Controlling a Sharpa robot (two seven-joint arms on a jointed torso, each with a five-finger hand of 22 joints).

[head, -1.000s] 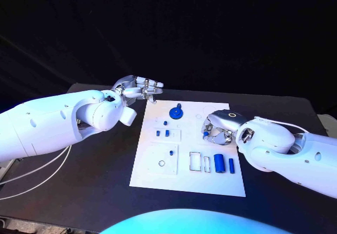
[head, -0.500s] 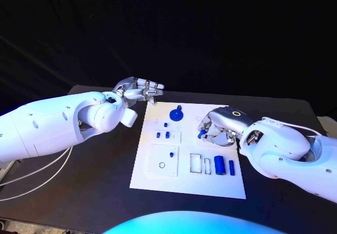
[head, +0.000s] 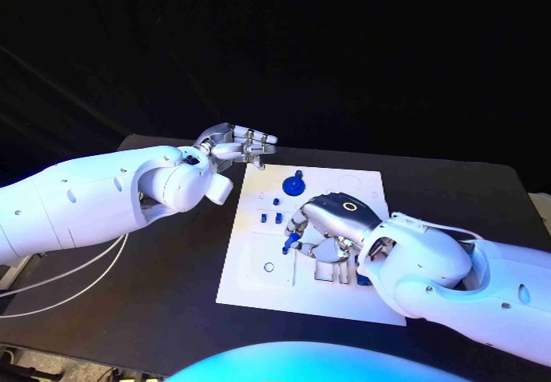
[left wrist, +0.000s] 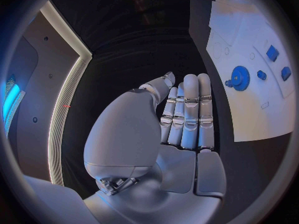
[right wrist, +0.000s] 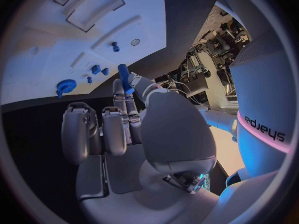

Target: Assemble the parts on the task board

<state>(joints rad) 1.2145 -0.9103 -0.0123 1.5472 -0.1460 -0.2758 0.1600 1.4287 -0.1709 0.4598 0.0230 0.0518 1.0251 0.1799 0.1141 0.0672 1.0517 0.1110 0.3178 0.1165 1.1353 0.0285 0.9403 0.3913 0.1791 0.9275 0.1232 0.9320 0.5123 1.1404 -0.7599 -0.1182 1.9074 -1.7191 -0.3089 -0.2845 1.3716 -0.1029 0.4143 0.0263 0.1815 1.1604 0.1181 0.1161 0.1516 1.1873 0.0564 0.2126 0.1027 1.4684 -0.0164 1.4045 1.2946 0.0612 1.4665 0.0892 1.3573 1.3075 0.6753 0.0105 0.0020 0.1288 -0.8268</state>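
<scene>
Pinching a small blue peg [right wrist: 124,76] between thumb and fingertip, my right hand [head: 325,225] hangs over the middle of the task board [head: 361,185]; the rest of its fingers are loosely curled. Beyond those fingertips I see the blue gear [head: 293,185] near the board's far end, with two small blue blocks [head: 270,216] between. My left hand [head: 236,145] holds nothing, fingers straight and pressed together, just beside the board's far corner.

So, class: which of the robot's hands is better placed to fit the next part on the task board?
The right hand: it hovers over the task board pinching a blue part. The left hand is beyond the board's far corner, holding nothing.
</scene>
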